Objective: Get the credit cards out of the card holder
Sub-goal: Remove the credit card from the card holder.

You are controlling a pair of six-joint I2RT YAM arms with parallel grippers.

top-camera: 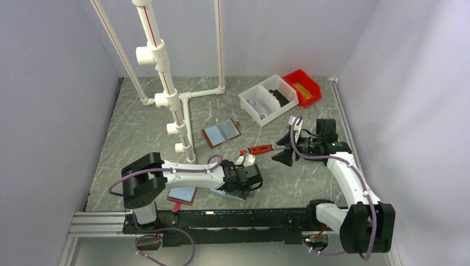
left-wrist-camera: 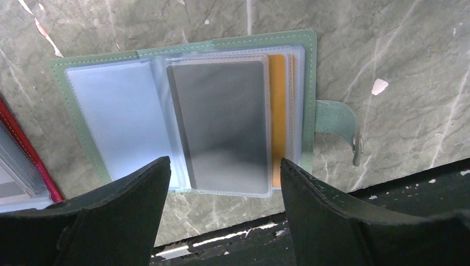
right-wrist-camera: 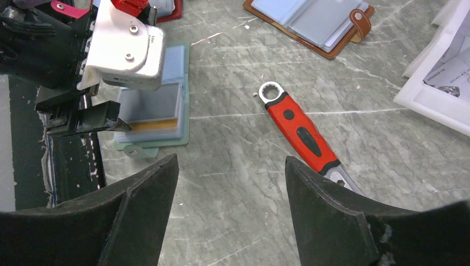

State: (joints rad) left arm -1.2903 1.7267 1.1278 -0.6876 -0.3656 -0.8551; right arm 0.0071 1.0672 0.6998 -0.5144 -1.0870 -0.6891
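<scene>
Card holder (left-wrist-camera: pixel 111 116) lies open below left gripper (left-wrist-camera: pixel 223 164) (jaws apart).

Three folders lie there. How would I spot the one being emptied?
On the table, find the left arm's open pincer; the card holder lies open beneath it. Its rim is mint green, unlike the brown-edged folder and the maroon-edged folder.

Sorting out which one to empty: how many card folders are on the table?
3. The mint-green card holder lies open under the left gripper; the brown-edged folder lies mid-table; the maroon-edged folder lies near the left arm's base. Others may be hidden.
</scene>
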